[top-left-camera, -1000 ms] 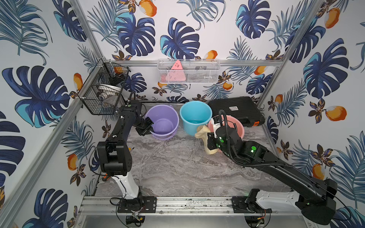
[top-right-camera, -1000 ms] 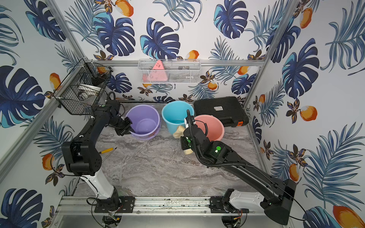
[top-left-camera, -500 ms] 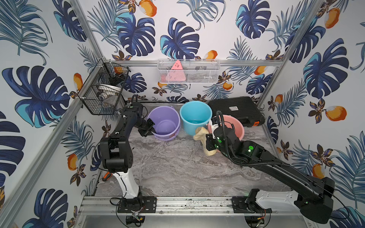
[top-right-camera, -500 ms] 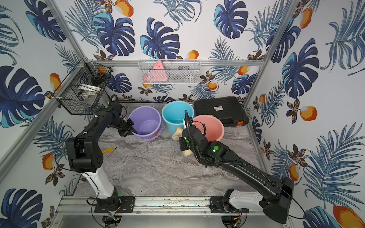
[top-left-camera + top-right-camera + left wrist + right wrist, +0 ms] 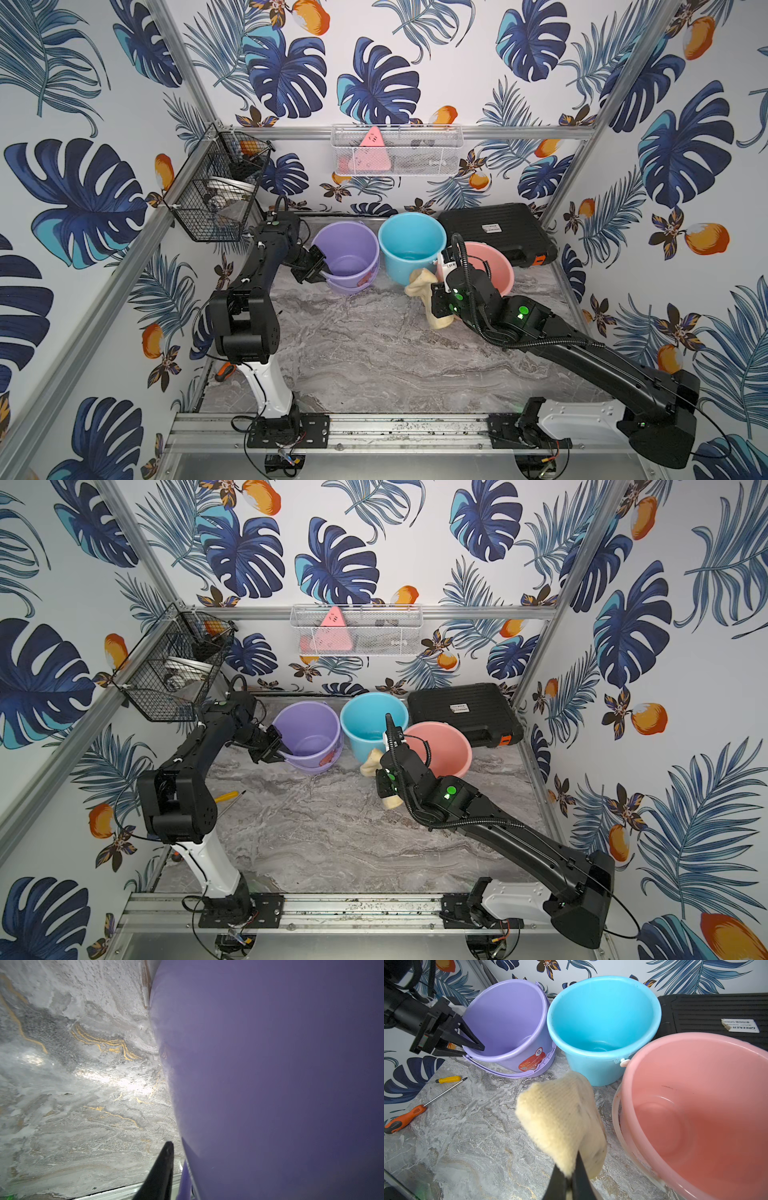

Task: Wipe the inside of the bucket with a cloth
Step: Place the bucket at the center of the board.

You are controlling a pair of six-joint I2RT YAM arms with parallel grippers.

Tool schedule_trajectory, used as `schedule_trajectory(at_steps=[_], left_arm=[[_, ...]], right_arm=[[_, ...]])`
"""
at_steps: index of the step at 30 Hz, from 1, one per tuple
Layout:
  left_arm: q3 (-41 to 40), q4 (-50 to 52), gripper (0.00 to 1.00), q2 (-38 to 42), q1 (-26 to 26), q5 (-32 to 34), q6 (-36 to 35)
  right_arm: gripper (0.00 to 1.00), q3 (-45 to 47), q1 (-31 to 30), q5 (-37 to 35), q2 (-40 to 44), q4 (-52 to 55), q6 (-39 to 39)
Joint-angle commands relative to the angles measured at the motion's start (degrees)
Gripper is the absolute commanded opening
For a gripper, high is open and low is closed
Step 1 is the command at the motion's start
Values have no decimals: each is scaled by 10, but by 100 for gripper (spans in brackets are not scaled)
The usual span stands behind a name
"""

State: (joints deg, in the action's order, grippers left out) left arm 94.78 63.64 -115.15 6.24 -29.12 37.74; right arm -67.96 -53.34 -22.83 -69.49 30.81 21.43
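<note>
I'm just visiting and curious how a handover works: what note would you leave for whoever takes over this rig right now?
Left gripper: jaws straddle the purple bucket at its rim, one finger inside, one outside; whether it pinches is unclear.
Right gripper: shut on the cloth, held bunched above the table, in front of the blue bucket and pink bucket.
Done: cloth picked up.
Left: the cloth is in no bucket yet; wiping the inside remains, likely the purple one.
</note>
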Motion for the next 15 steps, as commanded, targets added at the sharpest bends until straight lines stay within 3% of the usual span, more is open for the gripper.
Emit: schedule_trajectory(at_steps=[1,3,8,9,10,11,15], left_arm=[[4,-11,29,-1,0,-9,0],[0,-14,30,0,0,-13,3],[0,-20,68,13,0,-6,0],[2,-18,80,17,0,-3,-3],[8,-14,85,19,-1,0,-9],[15,-8,98,21,-1,1,-17],[19,-8,99,51,1,-4,-32]], right_arm=[[0,0,0,2,-2,-13,4],[0,2,0,1,-2,-15,4],[0,3,0,-4,-1,-15,4],[0,3,0,-7,1,-14,4],[0,4,0,-8,4,-16,3],[0,4,0,-10,8,-17,1],[0,8,0,-18,31,-15,2]])
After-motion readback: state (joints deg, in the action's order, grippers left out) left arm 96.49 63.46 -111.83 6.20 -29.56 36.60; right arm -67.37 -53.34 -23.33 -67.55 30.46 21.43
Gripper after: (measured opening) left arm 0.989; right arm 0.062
